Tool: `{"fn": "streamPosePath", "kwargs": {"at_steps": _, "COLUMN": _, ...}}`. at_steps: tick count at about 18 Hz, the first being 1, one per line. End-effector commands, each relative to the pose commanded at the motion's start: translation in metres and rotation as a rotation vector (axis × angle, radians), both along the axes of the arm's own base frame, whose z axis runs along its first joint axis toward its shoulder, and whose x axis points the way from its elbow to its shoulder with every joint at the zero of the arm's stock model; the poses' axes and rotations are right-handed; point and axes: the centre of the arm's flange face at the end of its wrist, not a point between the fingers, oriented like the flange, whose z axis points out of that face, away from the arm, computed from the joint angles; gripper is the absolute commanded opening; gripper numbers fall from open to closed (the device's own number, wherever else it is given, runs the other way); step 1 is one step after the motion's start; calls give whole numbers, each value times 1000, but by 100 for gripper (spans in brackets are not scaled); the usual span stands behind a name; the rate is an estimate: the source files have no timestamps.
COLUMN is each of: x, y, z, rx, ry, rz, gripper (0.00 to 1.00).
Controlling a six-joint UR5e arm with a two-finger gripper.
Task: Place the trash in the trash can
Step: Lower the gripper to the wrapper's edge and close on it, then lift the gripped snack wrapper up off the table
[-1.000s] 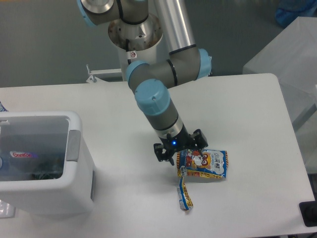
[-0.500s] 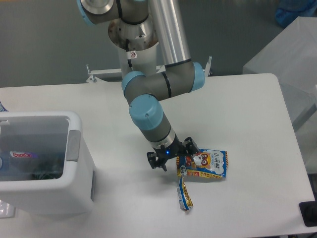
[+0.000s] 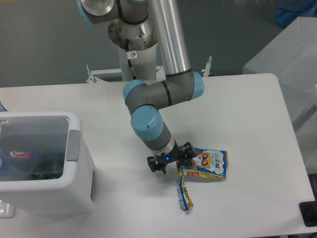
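Over the last second the hand (image 3: pixel 170 161) has slid left and sunk toward the desk (image 3: pixel 247 114), coming off the top of the snack packet (image 3: pixel 205 164) to sit at its left edge. Its two fingers are spread, one to the left over bare desk and the other touching or just beside the packet's left end, and nothing is between them. The packet itself has not shifted: it lies flat on the desk, cartoon face up, with the torn wrapper strip (image 3: pixel 185 193) trailing from its lower left corner toward the front edge. So no grasp has been made yet; the move reads as the hand lining up low on the packet's edge before closing. The trash can (image 3: pixel 74 130) stands well apart on the left side of the desk, with some clear plastic and a label visible inside it, which suggests the bottle is already binned while packet and strip remain.
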Motion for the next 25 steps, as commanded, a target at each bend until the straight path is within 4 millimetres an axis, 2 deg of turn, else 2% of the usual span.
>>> {"fn": "streamPosePath", "kwargs": {"at_steps": 7, "x": -2, "y": 0, "z": 4, "rx": 5, "ry": 5, "rz": 0, "gripper": 96}}
{"fn": "streamPosePath", "kwargs": {"at_steps": 9, "x": -2, "y": 1, "z": 5, "rx": 6, "ry": 6, "rz": 0, "gripper": 92}}
{"fn": "streamPosePath", "kwargs": {"at_steps": 10, "x": -2, "y": 1, "z": 5, "rx": 7, "ry": 7, "rz": 0, "gripper": 86}}
{"fn": "streamPosePath", "kwargs": {"at_steps": 12, "x": -3, "y": 1, "z": 7, "rx": 9, "ry": 9, "rz": 0, "gripper": 65}}
{"fn": "streamPosePath", "kwargs": {"at_steps": 14, "x": -7, "y": -2, "z": 9, "rx": 17, "ry": 7, "rz": 7, "gripper": 50}}
{"fn": "streamPosePath", "kwargs": {"at_steps": 16, "x": -9, "y": -2, "z": 12, "rx": 24, "ry": 9, "rz": 9, "gripper": 25}}
{"fn": "streamPosePath", "kwargs": {"at_steps": 17, "x": -11, "y": -1, "z": 13, "rx": 26, "ry": 11, "rz": 11, "gripper": 8}}
{"fn": "streamPosePath", "kwargs": {"at_steps": 18, "x": -12, "y": -1, "z": 15, "rx": 29, "ry": 14, "rz": 15, "gripper": 1}}
{"fn": "streamPosePath", "kwargs": {"at_steps": 21, "x": -18, "y": -2, "z": 21, "rx": 39, "ry": 22, "rz": 22, "gripper": 0}}
{"fn": "streamPosePath", "kwargs": {"at_steps": 23, "x": -22, "y": -6, "z": 41, "rx": 69, "ry": 39, "rz": 32, "gripper": 0}}
{"fn": "streamPosePath", "kwargs": {"at_steps": 25, "x": -22, "y": -8, "z": 48, "rx": 97, "ry": 26, "rz": 37, "gripper": 0}}
